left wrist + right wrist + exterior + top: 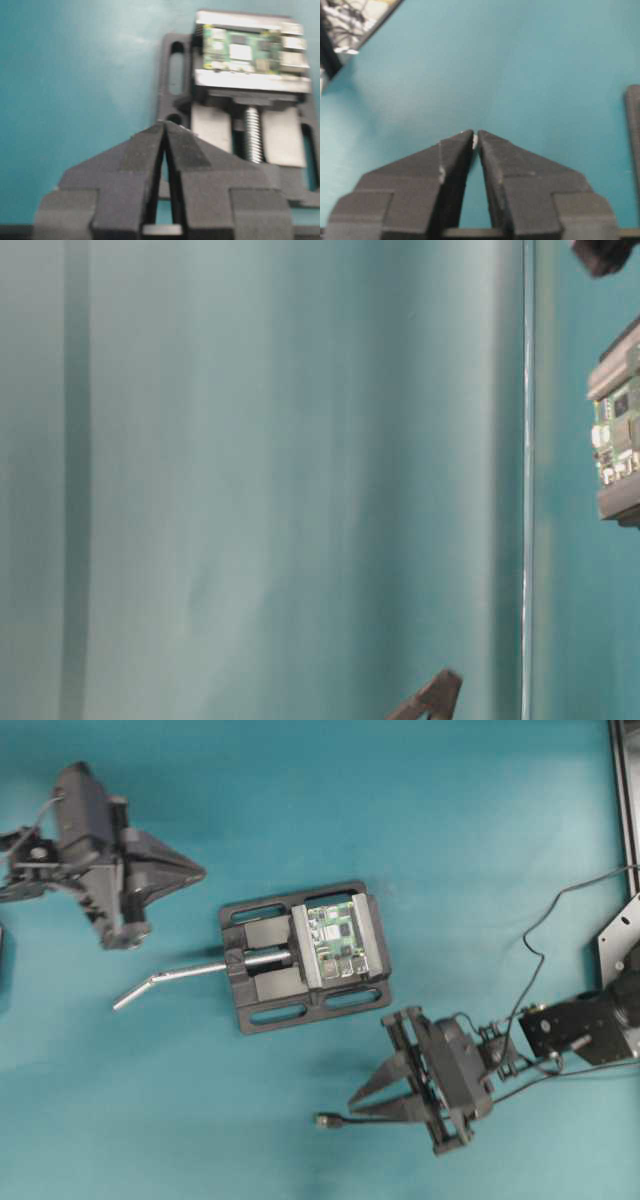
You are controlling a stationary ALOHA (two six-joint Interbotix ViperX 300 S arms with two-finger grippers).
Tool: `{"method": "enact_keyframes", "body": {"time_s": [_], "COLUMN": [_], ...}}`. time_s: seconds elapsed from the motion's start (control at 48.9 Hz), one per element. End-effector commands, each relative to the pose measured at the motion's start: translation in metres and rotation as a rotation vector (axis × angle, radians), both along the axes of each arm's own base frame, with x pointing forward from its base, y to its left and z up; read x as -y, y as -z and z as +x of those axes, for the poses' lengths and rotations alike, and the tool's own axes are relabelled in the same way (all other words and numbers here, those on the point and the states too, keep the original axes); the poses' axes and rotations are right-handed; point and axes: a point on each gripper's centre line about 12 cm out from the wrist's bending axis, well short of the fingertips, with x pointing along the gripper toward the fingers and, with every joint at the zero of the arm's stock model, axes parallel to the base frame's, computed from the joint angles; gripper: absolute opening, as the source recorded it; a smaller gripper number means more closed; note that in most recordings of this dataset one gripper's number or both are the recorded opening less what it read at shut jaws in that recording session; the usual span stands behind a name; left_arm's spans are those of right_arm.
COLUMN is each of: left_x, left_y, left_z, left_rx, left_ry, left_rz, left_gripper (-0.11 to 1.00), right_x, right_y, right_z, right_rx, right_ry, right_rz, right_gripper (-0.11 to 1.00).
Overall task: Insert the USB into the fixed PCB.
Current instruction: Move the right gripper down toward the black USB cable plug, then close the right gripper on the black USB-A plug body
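Overhead view showed the right gripper [352, 1105] low on the teal table [420, 800], its 2 dark tapered fingers nearly together; they did not pinch the thin black cable [365, 1120] beside them. The tiny dark USB plug [324, 1121] lay just past the tips, well apart from the small green PCB [337, 938] clamped in the black vise [262, 1015]. The left gripper [165, 130] was clenched and empty. A firm hold close behind the plug, squared to the port, would likely serve best.

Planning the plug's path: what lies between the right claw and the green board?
Overhead: bare teal table, then the black vise rim, between right claw and PCB.
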Motion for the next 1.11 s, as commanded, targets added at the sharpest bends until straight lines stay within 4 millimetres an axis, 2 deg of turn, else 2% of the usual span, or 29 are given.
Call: {"method": "enact_keyframes", "body": {"time_s": [0.0,0.205,0.266,0.512,0.655,0.819,1.085], "left_x": [0.006,0.009,0.009,0.009,0.009,0.009,0.010], "left_y": [-0.010,-0.007,-0.006,-0.007,-0.004,-0.003,-0.003], "left_z": [-0.003,-0.005,-0.005,-0.006,-0.006,-0.007,-0.009], "left_rx": [0.039,0.031,0.029,0.031,0.023,0.018,0.021], "left_ry": [0.018,0.028,0.028,0.029,0.029,0.030,0.031], "left_rz": [0.003,0.002,0.002,0.004,0.002,0.003,0.006], "left_gripper": [0.04,0.04,0.04,0.04,0.04,0.04,0.04], "right_x": [-0.007,-0.004,-0.004,-0.024,-0.026,-0.022,-0.042], "right_y": [-0.015,-0.012,-0.009,0.004,0.006,0.005,0.021], "right_z": [0.004,0.008,0.010,0.019,0.021,0.024,0.015], "right_rx": [0.027,-0.027,-0.046,-0.178,-0.244,-0.210,-0.206], "right_ry": [0.007,0.066,0.079,0.084,0.137,0.228,0.328], "right_rz": [0.036,0.059,0.060,0.059,0.097,0.173,0.238], "right_gripper": [0.29,0.73,0.79,0.78,0.78,0.78,0.78]}}
